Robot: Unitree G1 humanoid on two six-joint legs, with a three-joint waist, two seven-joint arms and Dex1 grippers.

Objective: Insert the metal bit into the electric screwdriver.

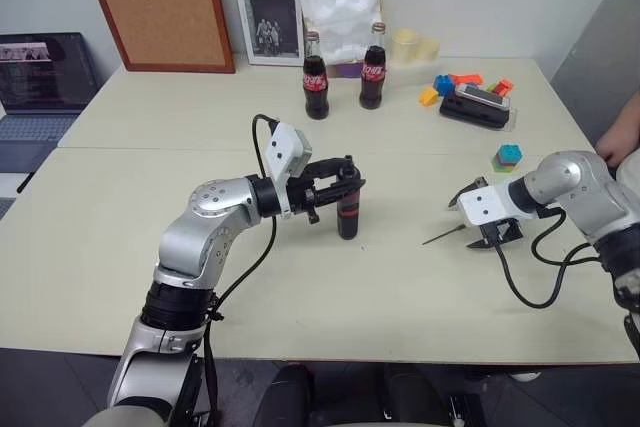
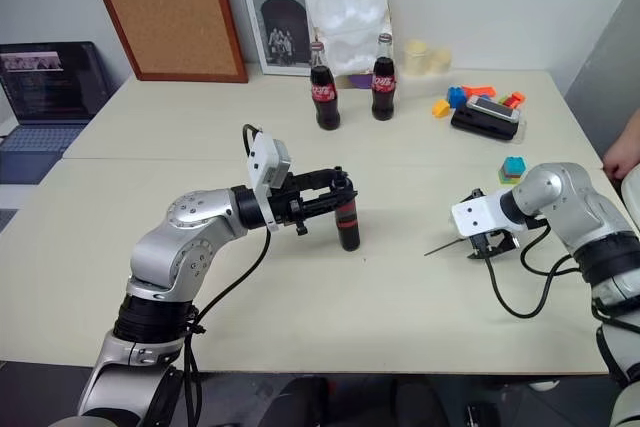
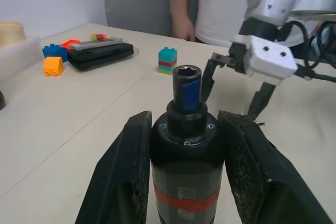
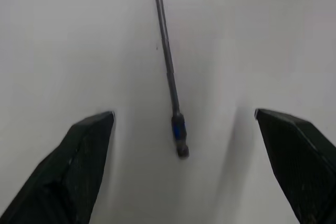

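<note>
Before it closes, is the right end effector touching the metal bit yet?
Apart. The right wrist view shows the metal bit lying between the open right end effector fingers, with bare table on both sides.

2 cola bottles (image 1: 316, 77), 1 screwdriver (image 1: 348, 215), 1 bit (image 4: 169, 72), perhaps 1 laptop (image 1: 40, 82).

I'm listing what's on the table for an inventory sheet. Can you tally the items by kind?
Cola bottles: 2
Electric screwdriver, held by the left gripper: 1
Metal bit, lying below the open right gripper: 1
Loose toy brick clusters: 2
Black case: 1
Laptop: 1
Total: 8
</note>
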